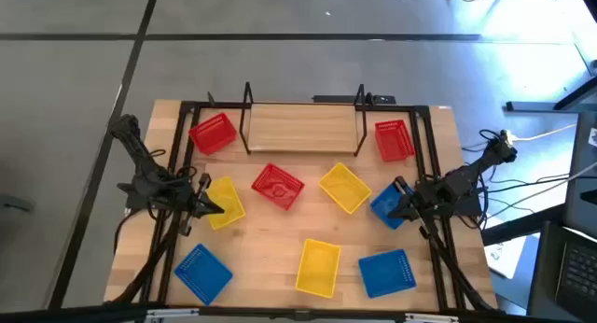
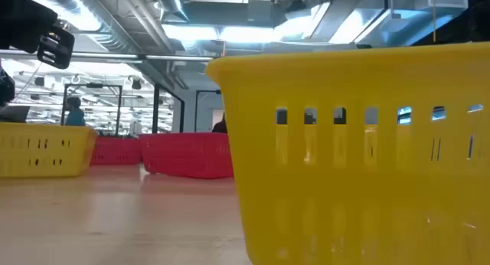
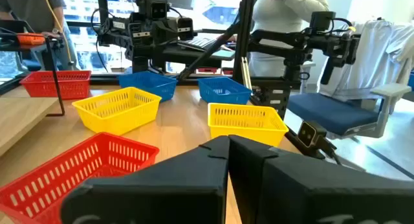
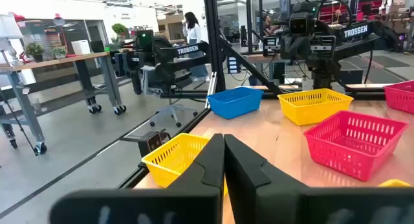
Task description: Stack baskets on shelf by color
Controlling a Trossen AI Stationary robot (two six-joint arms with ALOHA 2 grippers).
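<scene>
Left gripper [image 1: 207, 200] fingers closed, empty, over a yellow basket [image 1: 227, 203]. We see the shelf [image 1: 302, 127] bare at the back, nine baskets scattered on the table [image 1: 270, 239]. Right gripper [image 1: 401, 206] closed, over a blue basket [image 1: 385, 205].

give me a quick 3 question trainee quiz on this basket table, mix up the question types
1. True or false: a basket already sits on the shelf.
2. Multiple choice: the left gripper is right beside a basket of which color? A red, B yellow, C blue.
3. Fill in: the high view shows ___ red baskets on the table.

Key:
1. False. The shelf plank is bare; the nearest red baskets lie off its two ends.
2. B. It is at the yellow basket on the table's left side; the right gripper is at a blue basket.
3. Three; the third lies near the middle.
</scene>
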